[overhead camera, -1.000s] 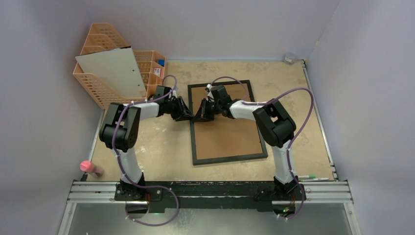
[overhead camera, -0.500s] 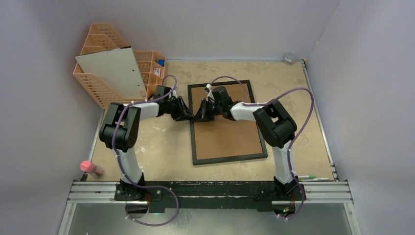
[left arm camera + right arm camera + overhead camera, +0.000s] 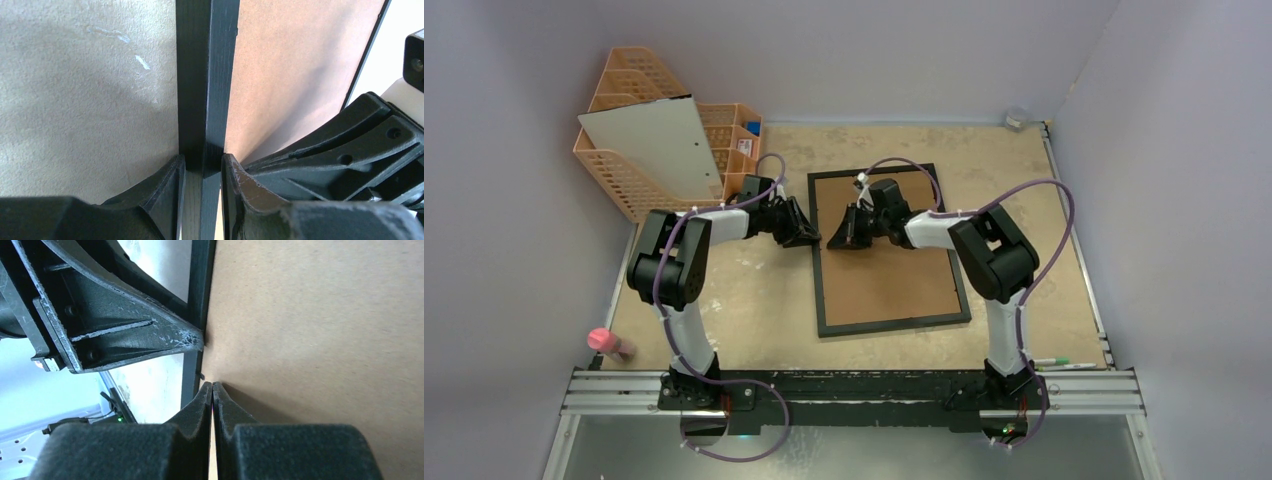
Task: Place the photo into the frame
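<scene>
At the left rail of the frame (image 3: 894, 324), the left gripper (image 3: 810, 238) clamps the black edge while the right gripper (image 3: 836, 240), closed on nothing, has edged rightward across the brown backing board (image 3: 894, 280), which is still in place; the photo is not in view.

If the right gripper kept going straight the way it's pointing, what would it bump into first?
The frame. The right gripper, fingers shut, seems to touch its brown back beside the black edge; the left gripper's fingers lie just beyond, though depth is unclear.
</scene>
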Available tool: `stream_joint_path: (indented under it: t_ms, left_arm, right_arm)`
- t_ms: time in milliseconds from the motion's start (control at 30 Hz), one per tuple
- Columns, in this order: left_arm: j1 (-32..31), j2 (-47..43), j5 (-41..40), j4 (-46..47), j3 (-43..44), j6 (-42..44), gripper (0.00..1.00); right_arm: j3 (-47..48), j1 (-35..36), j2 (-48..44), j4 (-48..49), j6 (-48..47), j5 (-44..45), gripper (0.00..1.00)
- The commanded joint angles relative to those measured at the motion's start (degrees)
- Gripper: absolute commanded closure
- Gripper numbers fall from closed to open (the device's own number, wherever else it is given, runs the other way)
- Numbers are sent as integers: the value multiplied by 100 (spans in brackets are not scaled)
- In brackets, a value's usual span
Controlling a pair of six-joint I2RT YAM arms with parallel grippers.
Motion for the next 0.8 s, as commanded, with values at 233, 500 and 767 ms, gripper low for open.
stream_joint_path:
  t_ms: [233,500,767]
  left_arm:
    - [137,105,-394,-446,53,73,78]
    - [136,-267,11,-480,244,255,47]
    - [111,-772,351,-208,-365,128,35]
  right_arm:
    - [-362,-238,-290,-1012,-715,931,92]
    - [-866,369,-1361,-140,-870,-445,69]
    - [-1220,1169,-1187,319,-716,-938,68]
